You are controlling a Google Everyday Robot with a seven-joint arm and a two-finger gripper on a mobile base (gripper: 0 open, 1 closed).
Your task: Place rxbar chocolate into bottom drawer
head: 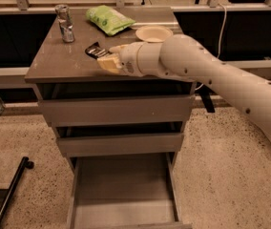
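The rxbar chocolate (pixel 95 50), a small black bar, sticks out to the left from between the cream fingers of my gripper (pixel 105 55). The gripper is shut on it and holds it just above the front middle of the cabinet top (pixel 59 63). My white arm reaches in from the right. The bottom drawer (pixel 123 182) is pulled open below and shows a bare flat grey floor. The two shallower drawers above it are closed.
A metal can (pixel 65 23) stands at the back left of the cabinet top. A puffy green bag (pixel 109 19) and a pale paper bowl (pixel 153 33) are at the back. A black bar (pixel 9 194) lies on the speckled floor at lower left.
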